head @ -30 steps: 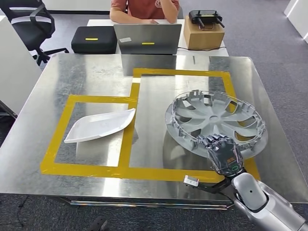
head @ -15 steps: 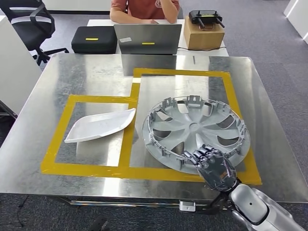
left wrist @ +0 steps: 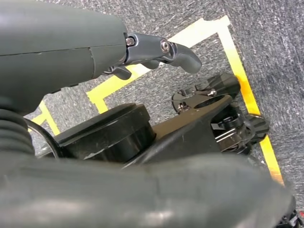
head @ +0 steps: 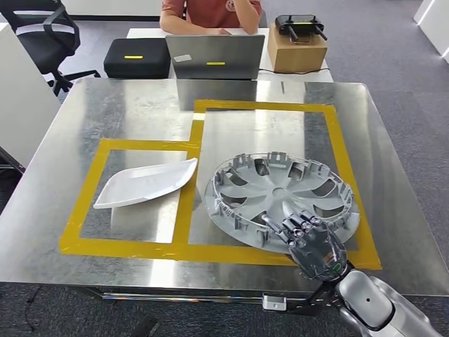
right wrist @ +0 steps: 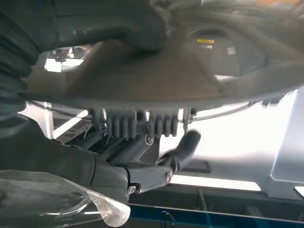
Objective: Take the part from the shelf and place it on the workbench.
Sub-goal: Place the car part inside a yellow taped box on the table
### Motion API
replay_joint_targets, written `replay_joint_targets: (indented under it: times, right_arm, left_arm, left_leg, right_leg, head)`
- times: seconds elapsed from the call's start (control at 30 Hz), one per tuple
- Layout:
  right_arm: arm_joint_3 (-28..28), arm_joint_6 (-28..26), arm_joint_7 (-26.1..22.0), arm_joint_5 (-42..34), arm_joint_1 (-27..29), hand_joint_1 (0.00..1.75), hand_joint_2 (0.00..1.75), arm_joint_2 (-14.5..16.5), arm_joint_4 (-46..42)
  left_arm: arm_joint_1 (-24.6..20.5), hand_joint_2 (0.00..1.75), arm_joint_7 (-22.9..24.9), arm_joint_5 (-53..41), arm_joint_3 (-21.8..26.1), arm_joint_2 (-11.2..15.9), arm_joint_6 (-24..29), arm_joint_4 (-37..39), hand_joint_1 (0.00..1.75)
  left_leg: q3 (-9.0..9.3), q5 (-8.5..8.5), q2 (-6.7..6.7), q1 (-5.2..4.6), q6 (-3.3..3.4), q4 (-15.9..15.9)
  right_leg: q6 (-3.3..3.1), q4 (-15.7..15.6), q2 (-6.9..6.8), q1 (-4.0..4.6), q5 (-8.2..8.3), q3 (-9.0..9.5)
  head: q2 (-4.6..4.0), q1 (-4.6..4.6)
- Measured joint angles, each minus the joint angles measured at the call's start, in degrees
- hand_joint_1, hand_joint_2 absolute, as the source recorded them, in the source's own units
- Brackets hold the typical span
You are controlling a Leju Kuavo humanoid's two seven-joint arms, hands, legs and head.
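Observation:
The part is a silver-grey hubcap [head: 275, 193], inner side up, inside the right yellow-taped rectangle [head: 264, 105] of the steel workbench [head: 137, 105]. It looks nearly flat and low over the surface; I cannot tell whether it touches. My right hand [head: 312, 246] grips its near rim. In the right wrist view the thumb lies on one face of the hubcap [right wrist: 143, 80] and the fingers [right wrist: 157, 166] curl under its clipped edge. My left hand [left wrist: 71, 42] hangs over grey carpet, its fingers stretched out and holding nothing.
A white curved panel [head: 145, 182] lies in the left taped rectangle. Behind the bench stand a laptop [head: 215, 56], a black case [head: 136, 57] and a cardboard box [head: 297, 48], with a person [head: 212, 12] seated there. An office chair [head: 42, 31] is at far left.
My right hand has carried the hubcap leftward and lowered it towards the bench, and its tilt has flattened. The white panel has not moved.

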Motion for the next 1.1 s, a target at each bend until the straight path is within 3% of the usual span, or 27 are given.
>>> replay_joint_targets:
  times: [0.07,0.4,0.7,0.83,0.97,1.1]
  right_arm:
    - [-0.3,-0.1,-0.2,0.0,0.2,0.00,0.00,0.2,-0.2]
    - [-0.9,-0.1,0.0,0.0,0.4,0.00,0.00,1.5,0.0]
    - [-1.7,0.3,5.0,0.0,-0.4,0.00,0.00,4.3,8.1]
    - [-2.3,4.7,6.7,-0.7,-1.7,0.00,1.75,5.6,11.5]
    - [-2.8,12.1,7.6,-3.8,-3.1,0.00,1.75,5.8,12.4]
    - [-3.4,16.1,7.3,-6.5,-4.4,0.00,1.75,5.8,12.4]
  left_arm:
    - [0.0,0.00,-0.2,0.1,0.0,0.0,-0.1,0.0,0.00]
    - [0.0,0.00,-0.3,0.6,0.0,0.0,-0.3,0.0,0.00]
    - [0.1,0.00,-0.3,1.7,0.0,-0.2,-0.2,0.0,0.00]
    - [0.2,0.00,-0.3,2.1,0.1,-0.4,0.1,0.0,0.00]
    - [0.5,0.00,-0.3,2.6,0.2,-0.6,0.5,0.0,0.00]
    - [0.7,0.00,-0.4,2.9,0.3,-0.6,0.7,0.0,0.00]
  left_leg:
    - [0.00,0.00,0.00,0.00,0.00,0.0]
    - [0.01,0.00,0.00,-0.01,0.00,0.0]
    - [0.00,0.00,0.00,-0.01,0.00,0.0]
    - [0.01,0.01,-0.01,-0.01,0.00,0.0]
    - [0.00,0.03,-0.02,-0.01,0.00,0.0]
    - [0.01,0.02,-0.02,-0.01,0.01,0.0]
  right_leg:
    - [0.00,0.0,0.00,0.00,0.00,0.00]
    - [0.00,0.0,0.00,0.00,0.00,0.01]
    - [0.00,0.0,-0.01,0.00,0.00,0.02]
    - [0.00,0.0,-0.02,0.00,0.01,0.03]
    - [0.00,0.0,-0.03,0.00,0.02,0.03]
    - [0.00,0.0,-0.03,0.00,0.02,0.02]
  head:
    - [0.00,0.01]
    - [0.00,0.00]
    - [0.00,-0.01]
    - [0.00,0.00]
    - [0.00,0.00]
    - [0.00,-0.01]
